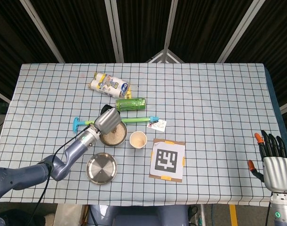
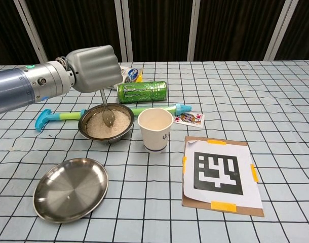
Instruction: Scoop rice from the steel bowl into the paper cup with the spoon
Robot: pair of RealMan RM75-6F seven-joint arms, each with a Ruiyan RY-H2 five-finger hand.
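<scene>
Left hand (image 2: 93, 68) fingers curled tight round thin metal spoon (image 2: 107, 115), tip in rice of round steel bowl (image 2: 105, 123). White paper cup (image 2: 155, 129) at 3 o'clock: light, tips easily. Right hand (image 1: 275, 165) fingers apart, holding nothing.

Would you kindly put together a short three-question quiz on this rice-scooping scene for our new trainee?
1. True or false: the left hand holds the spoon with its tip down in the steel bowl.
2. What lies on its side just behind the paper cup? A) a green can B) a glass jar C) a red mug
3. Fill in: the empty steel plate sits nearer the camera than the bowl, in the chest view, to the ____ of the taped marker card.

Key: 1 true; 2 A, the green can; 3 left.
</scene>
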